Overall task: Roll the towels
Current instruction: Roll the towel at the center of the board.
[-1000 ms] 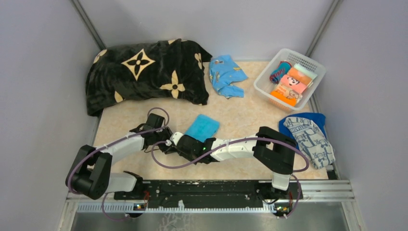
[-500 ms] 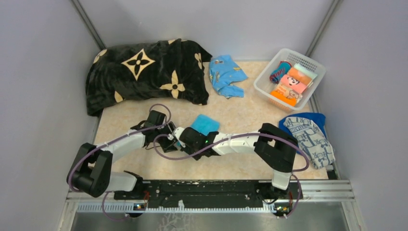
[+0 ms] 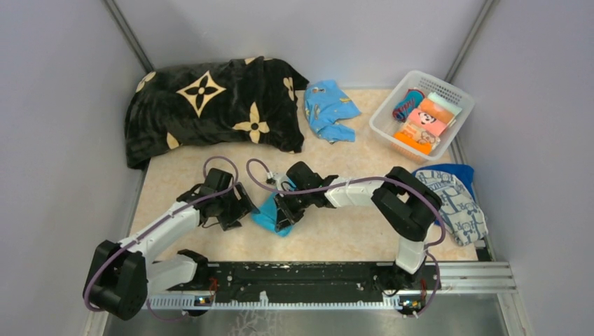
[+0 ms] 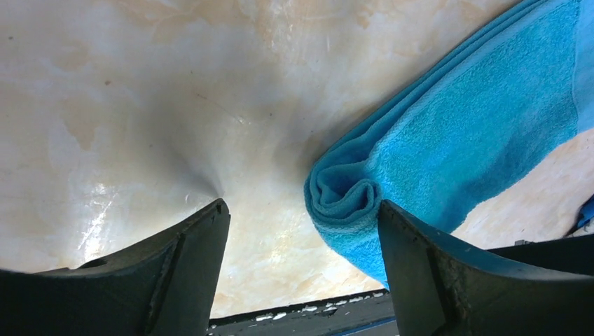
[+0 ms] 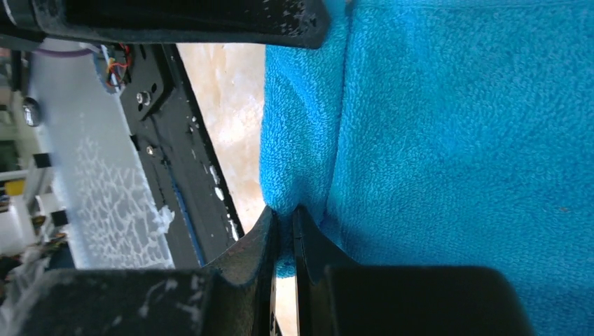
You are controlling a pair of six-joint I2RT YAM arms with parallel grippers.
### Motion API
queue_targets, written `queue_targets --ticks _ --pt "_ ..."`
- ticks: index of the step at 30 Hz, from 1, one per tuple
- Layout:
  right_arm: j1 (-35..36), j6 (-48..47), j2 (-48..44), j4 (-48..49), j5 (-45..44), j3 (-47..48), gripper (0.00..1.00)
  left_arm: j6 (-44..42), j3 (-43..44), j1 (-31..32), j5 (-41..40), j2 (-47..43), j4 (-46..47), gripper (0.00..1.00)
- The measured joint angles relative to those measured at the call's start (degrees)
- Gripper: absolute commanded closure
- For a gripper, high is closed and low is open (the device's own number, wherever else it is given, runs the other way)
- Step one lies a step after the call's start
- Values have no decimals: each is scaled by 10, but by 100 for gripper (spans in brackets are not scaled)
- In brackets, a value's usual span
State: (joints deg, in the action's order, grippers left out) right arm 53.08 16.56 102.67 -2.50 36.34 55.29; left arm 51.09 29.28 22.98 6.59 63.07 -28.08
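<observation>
At the table's middle, near the front rail [image 3: 315,269]: turquoise towel [image 3: 270,215], partly rolled, lying on the tabletop [image 3: 336,231]. Clamped at one fold by right gripper [image 5: 284,213], jaws nearly closed on the terry, probably to keep the coil from unwinding. Straddled at its coiled end by left gripper [image 4: 301,217], jaws spread wide, gripping nothing; apparently positioned to take hold there. Parked at the right edge, not yet rolled: white printed towel [image 3: 455,206] atop royal-blue towel [image 3: 448,170].

royal-blue towel [image 3: 455,169] mostly under printed towel [image 3: 452,203], basket [image 3: 392,98] contents indistinct
</observation>
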Motion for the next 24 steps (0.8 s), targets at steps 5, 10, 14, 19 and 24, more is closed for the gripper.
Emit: queue_targets --ticks 5,10,14,19,24 --pt "-10 9 6 1 19 -1 100 0 -2 0 11 -11 -6 13" --pt "-10 11 12 -1 18 -1 100 1 -2 0 20 -36 -18 15" --pt "-10 13 18 1 17 -1 100 3 -4 0 33 -41 -18 17" --pt "-10 17 20 3 16 -2 100 7 -23 0 52 -5 2 28" --pt "-10 24 20 17 15 -13 100 14 -21 0 79 38 30 48"
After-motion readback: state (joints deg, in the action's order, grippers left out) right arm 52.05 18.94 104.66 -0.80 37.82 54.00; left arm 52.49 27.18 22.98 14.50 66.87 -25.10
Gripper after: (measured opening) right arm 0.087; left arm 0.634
